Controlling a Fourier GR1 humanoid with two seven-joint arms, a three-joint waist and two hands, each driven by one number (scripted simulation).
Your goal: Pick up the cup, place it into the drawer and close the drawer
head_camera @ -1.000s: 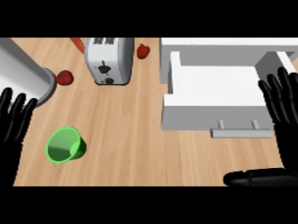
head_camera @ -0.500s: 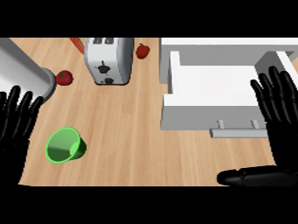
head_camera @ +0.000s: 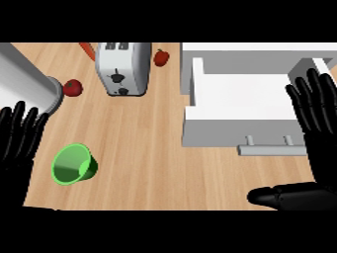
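Both hands, left (head_camera: 10,148) and right (head_camera: 324,123), spread flat and holding nothing; cup (head_camera: 74,164) lies beside left, drawer (head_camera: 233,123) open to receive it.

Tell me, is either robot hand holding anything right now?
Nothing is held. The left robot hand and right robot hand both show straight, open fingers. The small green plastic cup lies untouched on the wooden counter.

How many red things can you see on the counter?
2 clearly: one red fruit left of the toaster, another red fruit to its right. An orange-red sliver peeks out behind the toaster; more may be hidden.
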